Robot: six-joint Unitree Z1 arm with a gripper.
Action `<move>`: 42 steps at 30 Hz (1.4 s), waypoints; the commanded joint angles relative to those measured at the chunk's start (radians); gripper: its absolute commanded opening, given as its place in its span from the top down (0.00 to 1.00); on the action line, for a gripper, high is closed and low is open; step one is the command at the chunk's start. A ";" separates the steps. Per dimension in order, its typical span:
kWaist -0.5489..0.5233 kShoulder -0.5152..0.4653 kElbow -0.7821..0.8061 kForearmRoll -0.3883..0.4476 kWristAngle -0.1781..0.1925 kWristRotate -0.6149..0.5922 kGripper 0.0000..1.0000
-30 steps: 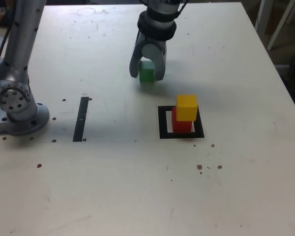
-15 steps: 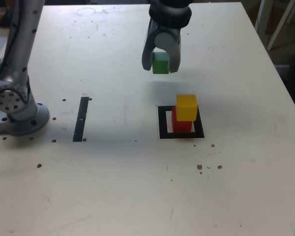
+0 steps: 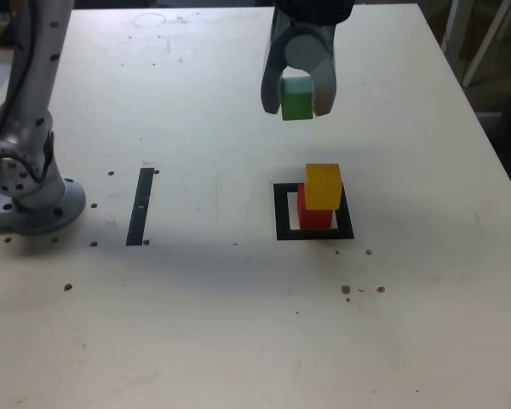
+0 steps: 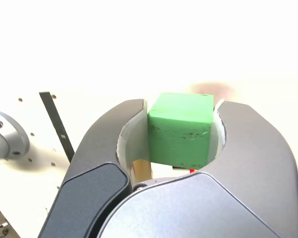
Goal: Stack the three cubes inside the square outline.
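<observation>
The small solid green cube [image 3: 296,100] sits clamped between the two curved grey fingers [image 3: 271,85] of the gripper [image 3: 297,106], one finger pressed to each side of it, and it hangs in the air clear of the pale wooden table [image 3: 238,324]. In the wrist view the green cube [image 4: 181,130] fills the gap between the fingers' pale inner pads [image 4: 139,139], touching both.

Below the fingertips and a little toward the exterior view's right stands the small yellow cube [image 3: 324,186], stacked on the small red cube [image 3: 313,213]. The red cube rests on the pale centre of the black tape square outline [image 3: 283,213].

Well off to the exterior view's left of the fingers lies a straight black tape strip [image 3: 140,206], and beyond it the arm's round grey metal base [image 3: 30,200].
</observation>
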 commanded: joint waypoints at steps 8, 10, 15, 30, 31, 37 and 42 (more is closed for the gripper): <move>-0.081 -0.002 -0.052 0.049 -0.050 -0.078 0.69; -0.098 0.000 -0.060 0.054 -0.060 -0.092 0.69; -0.134 0.011 -0.075 0.063 -0.085 -0.123 0.69; -0.200 0.056 -0.086 0.067 -0.152 -0.175 0.69; -0.201 0.058 -0.086 0.067 -0.154 -0.176 0.69; -0.207 0.064 -0.090 0.065 -0.158 -0.177 0.69; -0.210 0.068 -0.095 0.062 -0.156 -0.177 0.67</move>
